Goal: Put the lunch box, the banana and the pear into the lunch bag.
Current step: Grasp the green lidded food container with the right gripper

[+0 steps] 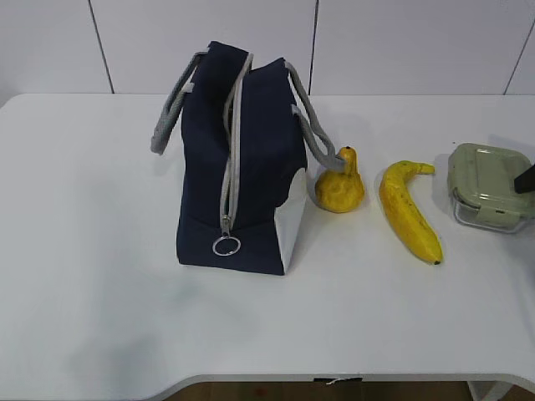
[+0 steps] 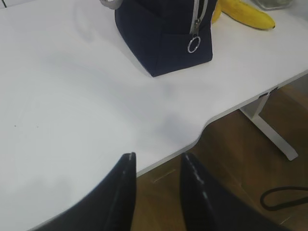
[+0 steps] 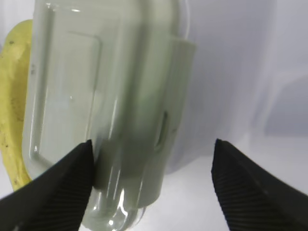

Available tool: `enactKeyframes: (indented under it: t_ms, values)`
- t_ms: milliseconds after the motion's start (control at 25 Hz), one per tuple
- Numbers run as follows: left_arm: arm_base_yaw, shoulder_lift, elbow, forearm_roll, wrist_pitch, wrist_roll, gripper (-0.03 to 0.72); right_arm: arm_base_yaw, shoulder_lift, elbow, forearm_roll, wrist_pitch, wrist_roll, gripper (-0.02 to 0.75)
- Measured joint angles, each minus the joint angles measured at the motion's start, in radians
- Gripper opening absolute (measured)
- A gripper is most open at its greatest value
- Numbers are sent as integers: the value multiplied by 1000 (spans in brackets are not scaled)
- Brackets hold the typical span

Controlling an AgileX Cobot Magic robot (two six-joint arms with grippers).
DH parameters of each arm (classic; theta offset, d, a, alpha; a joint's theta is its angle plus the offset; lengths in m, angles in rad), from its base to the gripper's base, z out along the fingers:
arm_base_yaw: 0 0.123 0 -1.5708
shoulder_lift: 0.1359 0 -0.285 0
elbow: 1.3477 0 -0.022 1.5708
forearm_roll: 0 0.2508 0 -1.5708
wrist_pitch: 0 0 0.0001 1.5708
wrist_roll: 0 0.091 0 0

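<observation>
The navy lunch bag (image 1: 238,167) stands mid-table with its grey zipper facing me and the ring pull (image 1: 226,246) low at the near end. To its right lie the pear (image 1: 338,185), the banana (image 1: 410,210) and the green-lidded lunch box (image 1: 487,184). My right gripper (image 3: 152,144) is open wide around the near end of the lunch box (image 3: 106,91); its left finger is close against the box, the right finger well apart. My left gripper (image 2: 158,156) hangs open and empty over the table's front edge, short of the lunch bag (image 2: 163,38).
The white table (image 1: 100,276) ends in a curved front edge (image 2: 211,120), with wooden floor and a table leg (image 2: 269,134) below. A dark piece of the right arm (image 1: 526,178) shows at the far right. A white wall stands behind.
</observation>
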Motion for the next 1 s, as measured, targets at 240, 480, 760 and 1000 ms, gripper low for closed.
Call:
enactKeyframes:
  t_ms: [240, 480, 760, 1000]
  values:
    - [0, 0, 0, 0, 0, 0, 241, 0, 38, -47, 21, 44, -4, 593]
    - [0, 0, 0, 0, 0, 0, 241, 0, 43, -49, 32, 48, -6, 586]
    - [0, 0, 0, 0, 0, 0, 241, -2, 43, -49, 63, 65, -6, 575]
    - [0, 0, 0, 0, 0, 0, 241, -7, 43, -49, 100, 71, -14, 571]
